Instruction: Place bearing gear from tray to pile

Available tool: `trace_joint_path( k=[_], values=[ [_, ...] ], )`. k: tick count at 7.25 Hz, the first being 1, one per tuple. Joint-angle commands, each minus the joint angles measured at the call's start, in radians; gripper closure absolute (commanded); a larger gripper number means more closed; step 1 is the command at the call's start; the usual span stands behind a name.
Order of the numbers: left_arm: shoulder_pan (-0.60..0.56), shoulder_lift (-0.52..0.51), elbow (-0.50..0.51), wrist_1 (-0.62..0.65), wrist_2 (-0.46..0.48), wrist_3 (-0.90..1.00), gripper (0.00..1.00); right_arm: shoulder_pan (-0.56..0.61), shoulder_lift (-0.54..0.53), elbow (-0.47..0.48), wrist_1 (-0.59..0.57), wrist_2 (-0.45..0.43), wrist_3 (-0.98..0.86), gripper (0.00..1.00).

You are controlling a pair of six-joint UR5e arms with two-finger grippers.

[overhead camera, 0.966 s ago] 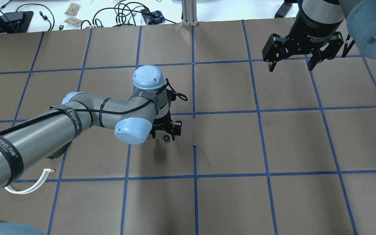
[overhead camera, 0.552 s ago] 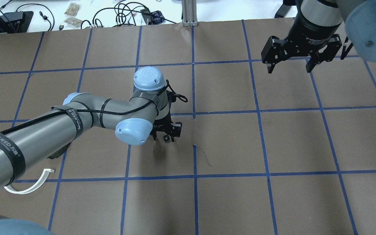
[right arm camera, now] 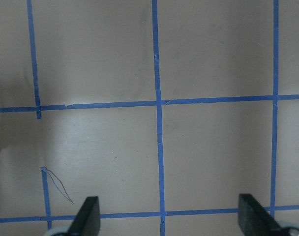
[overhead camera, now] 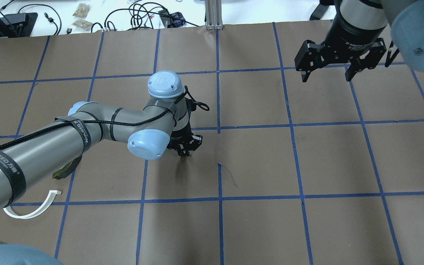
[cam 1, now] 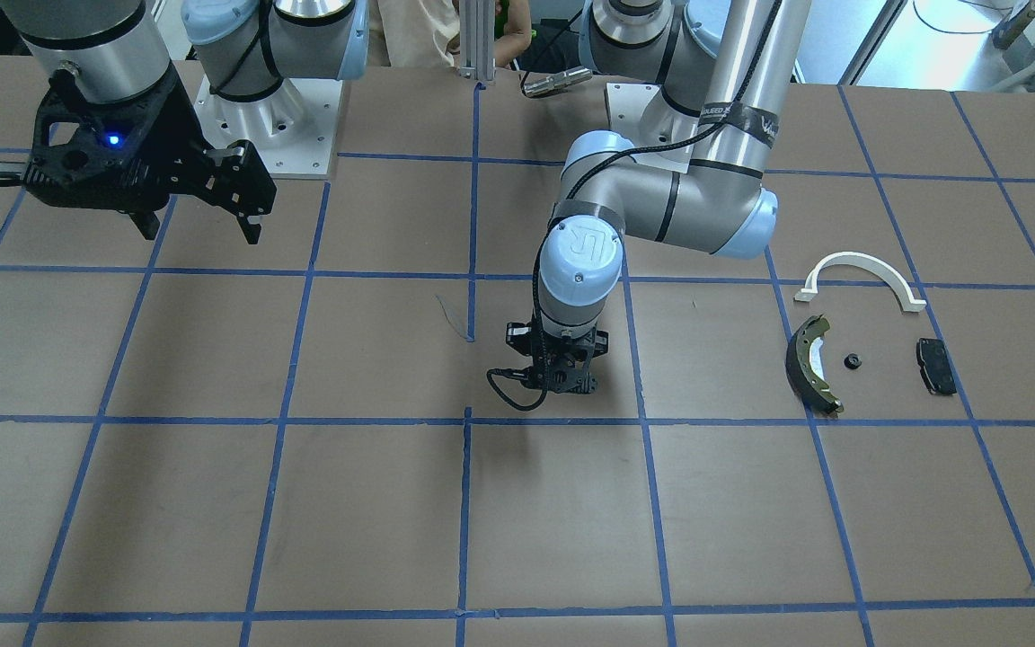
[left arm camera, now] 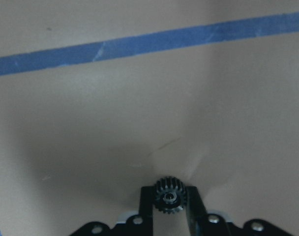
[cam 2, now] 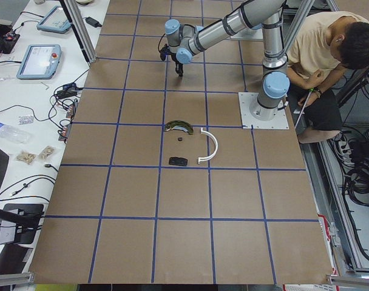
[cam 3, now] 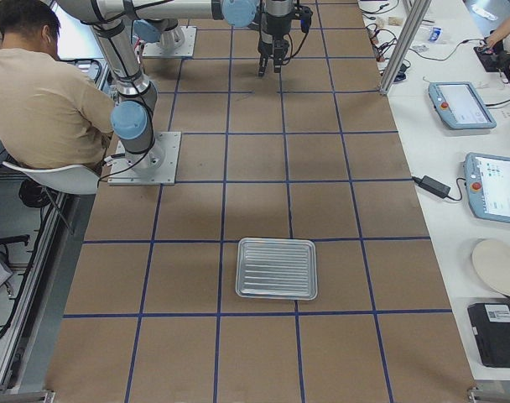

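Left wrist-mounted view: bearing gear [left arm camera: 170,196] is seen clamped betw. the fingers [left arm camera: 194,205] of the left gripper [left arm camera: 170,202], close over the brown paper [left arm camera: 139,108] near a blue tape line [left arm camera: 149,42], approx. mid-table; contact w/ the paper can't be told. The pile, i.e. white half-ring bracket [cam 1: 859,263], brake shoe [cam 1: 809,364] and black pad [cam 1: 935,366], is laid well apart, twd. the robot's left. The tray [cam 3: 277,268] is set far off on the robot's right. The right gripper [overhead camera: 328,75] is held above the table w/ jaws wide apart.
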Motion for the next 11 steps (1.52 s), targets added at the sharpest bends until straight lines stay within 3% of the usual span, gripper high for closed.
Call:
trace_joint_path(
  k=[1,4,5,6,7,8,11],
  values=[
    [0.094,0.021,0.113,-0.119,0.002,0.016,1.0,-0.001,0.0,-0.001,0.0,0.001,0.0,0.0],
    [0.349,0.038,0.394,-0.506,0.016,0.251,1.0,0.0,0.0,-0.001,-0.002,0.003,0.002,0.0],
    [0.457,0.039,0.422,-0.549,0.017,0.366,1.0,-0.001,0.0,-0.001,-0.002,0.003,0.002,0.0],
    [0.561,0.039,0.416,-0.551,0.036,0.469,1.0,-0.001,0.0,-0.001,-0.002,0.004,0.002,0.0],
    [0.633,0.039,0.406,-0.546,0.148,0.566,1.0,0.0,0.0,-0.001,-0.002,0.004,0.002,0.0],
    [0.689,0.042,0.387,-0.539,0.196,0.644,1.0,-0.001,0.0,-0.001,-0.002,0.004,0.002,0.0],
    [0.788,0.027,0.256,-0.395,0.189,0.797,1.0,0.0,0.0,-0.001,-0.002,0.004,0.003,0.0]
  ],
)
